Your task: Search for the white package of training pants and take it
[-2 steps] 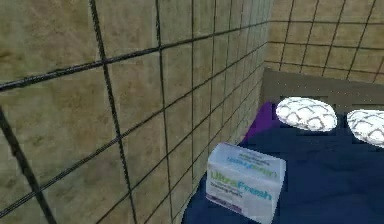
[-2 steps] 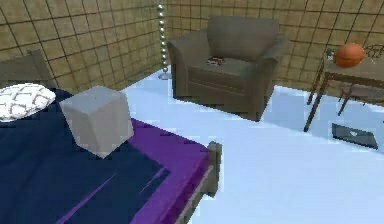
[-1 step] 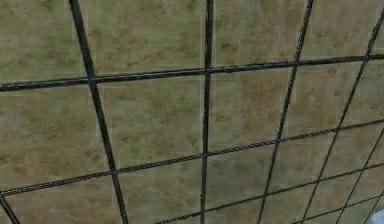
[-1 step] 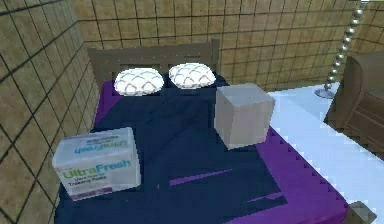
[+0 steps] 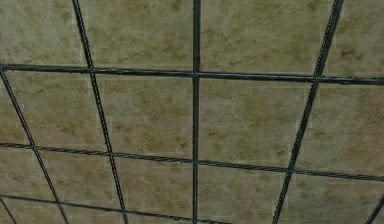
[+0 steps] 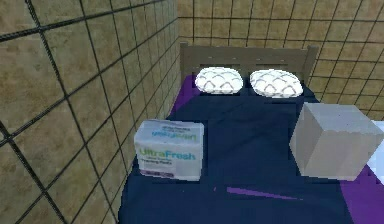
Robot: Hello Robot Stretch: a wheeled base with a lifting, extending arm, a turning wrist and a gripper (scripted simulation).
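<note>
A tiled wall (image 5: 150, 110) stands close ahead in the forward view. In the arm side view the same kind of wall runs up the side from 9 o'clock, and a bed (image 6: 250, 160) with a dark blue cover lies against it. The pack (image 6: 171, 150), white with blue and green print, stands upright on the cover at about 7 o'clock, just beside the wall. It looks light and soft: a plastic-wrapped bundle that likely gives under pressure and may slide in a loose hold, but is not fragile. Its broad printed face looks too wide, so the narrower sides or the top edge seem the better places to take hold. Two white pillows (image 6: 220, 80) lie at 12 o'clock by the headboard (image 6: 250, 52), and a grey box (image 6: 335, 140) sits at 3 o'clock, well apart from the pack. I cannot tell the gripper's state.
</note>
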